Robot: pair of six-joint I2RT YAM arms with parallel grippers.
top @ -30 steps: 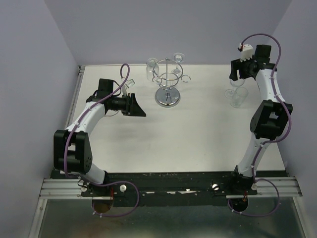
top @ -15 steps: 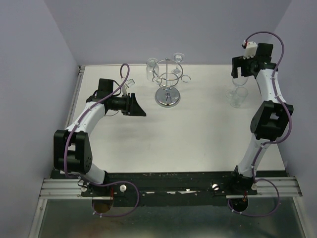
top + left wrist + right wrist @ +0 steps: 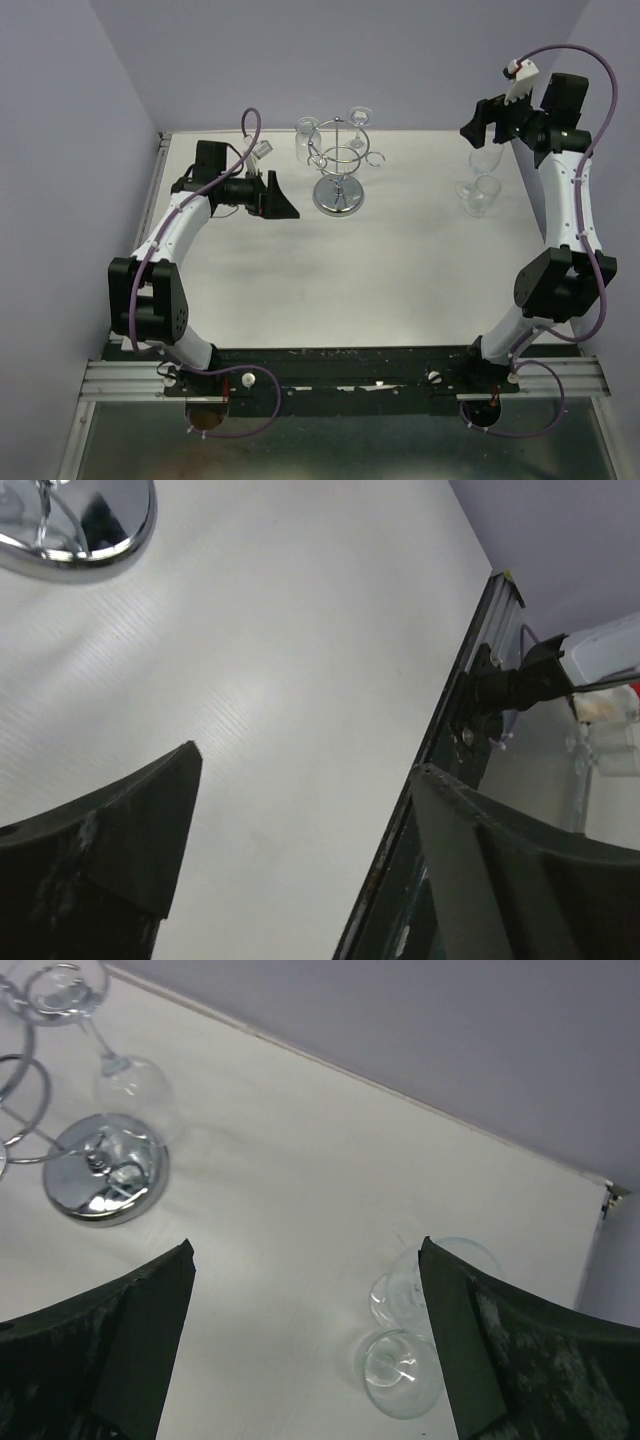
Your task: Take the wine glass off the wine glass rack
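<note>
The chrome wine glass rack (image 3: 338, 165) stands at the back middle of the table on its round mirrored base (image 3: 100, 1175). One clear wine glass (image 3: 306, 138) hangs upside down on its left side, and another (image 3: 359, 117) hangs at its back right. In the right wrist view a hanging wine glass (image 3: 133, 1083) shows its bowl beside the base. My left gripper (image 3: 284, 204) hovers left of the rack, open and empty, with the base (image 3: 75, 530) ahead of it. My right gripper (image 3: 480, 124) is raised at the back right, open and empty.
Two wine glasses (image 3: 482, 194) (image 3: 484, 161) stand upright close together on the table at the right, below my right gripper; in the right wrist view one glass (image 3: 400, 1370) is in front of the other (image 3: 440, 1265). Lilac walls close off the back and sides.
My left gripper opened wide and shifted slightly toward the back. My right arm lifted up and back from the two standing glasses, its jaws spreading fully.
</note>
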